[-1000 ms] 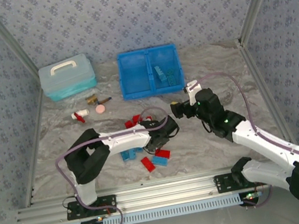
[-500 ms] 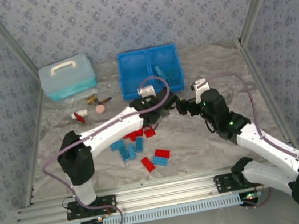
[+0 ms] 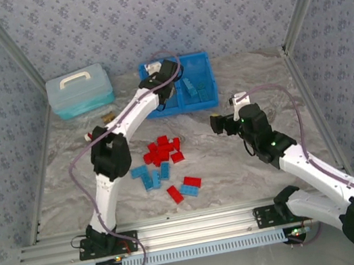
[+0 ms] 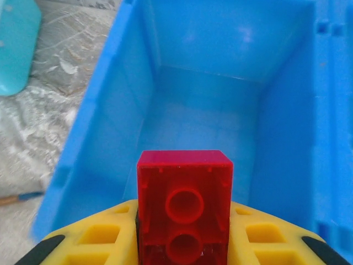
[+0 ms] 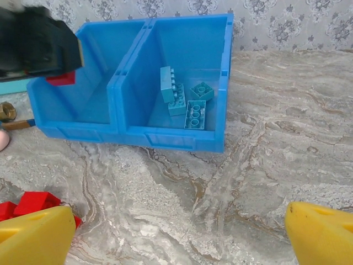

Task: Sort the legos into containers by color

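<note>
Yellow jaws of the left gripper (image 4: 185,251) clamp a glossy red brick (image 4: 185,207), now swung from the pile (image 3: 161,150) to over the smooth blue bin's (image 4: 118,94) left compartment (image 4: 204,127). The right gripper's (image 5: 179,229) jaws gape above the marbled surface (image 5: 276,154); light blue bricks (image 5: 187,102) lie in the right compartment (image 5: 204,49).

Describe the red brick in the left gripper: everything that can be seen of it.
The red brick is glossy, slightly translucent plastic, seen from its hollow underside, where two round tubes show. The left gripper clamps it between yellow fingers, over the left compartment of the blue bin. It touches nothing but the fingers.
</note>
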Robot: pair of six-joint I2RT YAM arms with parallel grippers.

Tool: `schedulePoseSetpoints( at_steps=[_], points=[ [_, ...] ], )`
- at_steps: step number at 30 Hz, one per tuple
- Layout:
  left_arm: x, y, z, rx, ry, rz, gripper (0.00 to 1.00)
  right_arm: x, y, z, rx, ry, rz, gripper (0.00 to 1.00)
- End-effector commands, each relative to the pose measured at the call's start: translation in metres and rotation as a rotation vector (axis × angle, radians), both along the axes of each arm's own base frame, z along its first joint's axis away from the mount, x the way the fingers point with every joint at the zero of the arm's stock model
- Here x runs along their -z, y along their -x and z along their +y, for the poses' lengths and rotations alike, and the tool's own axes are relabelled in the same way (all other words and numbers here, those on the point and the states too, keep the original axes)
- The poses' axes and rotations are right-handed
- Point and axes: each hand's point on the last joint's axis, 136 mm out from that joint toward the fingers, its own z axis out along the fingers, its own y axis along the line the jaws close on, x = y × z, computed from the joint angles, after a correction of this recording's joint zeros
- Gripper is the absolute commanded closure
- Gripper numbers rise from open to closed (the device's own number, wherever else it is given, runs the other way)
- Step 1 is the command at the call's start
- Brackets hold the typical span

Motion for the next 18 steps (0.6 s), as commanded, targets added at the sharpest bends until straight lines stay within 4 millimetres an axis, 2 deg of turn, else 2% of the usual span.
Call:
schedulePoseSetpoints(
  at_steps=[1, 5, 11, 13, 15, 16, 18],
  points=[
    [0.003, -0.017, 0.007, 0.027, -0.024, 0.021, 0.65, 0.001, 0.000, 0.002, -0.007, -0.025, 0.005, 0.00],
    [-0.012, -0.016, 0.000, 0.052, -0.011, 0.006, 0.48, 0.002, -0.001, 0.002, -0.003, -0.020, 0.003, 0.00],
    [-0.070, 0.015, -0.018, 0.112, 0.038, -0.066, 0.42, 0.002, 0.000, 0.004, -0.011, -0.024, 0.005, 0.00],
    [-0.090, 0.031, -0.022, 0.133, 0.060, -0.083, 0.41, 0.002, 0.000, 0.004, -0.012, -0.023, 0.006, 0.00],
    [-0.101, 0.058, -0.025, 0.162, 0.088, -0.071, 0.42, 0.002, 0.000, 0.004, -0.013, -0.022, 0.006, 0.00],
    [-0.104, 0.072, -0.027, 0.179, 0.096, -0.069, 0.42, 0.002, 0.000, 0.004, -0.012, -0.019, 0.007, 0.00],
    [-0.097, 0.108, -0.030, 0.235, 0.083, -0.047, 0.42, 0.001, 0.001, 0.004, -0.013, -0.017, 0.007, 0.00]
  ],
)
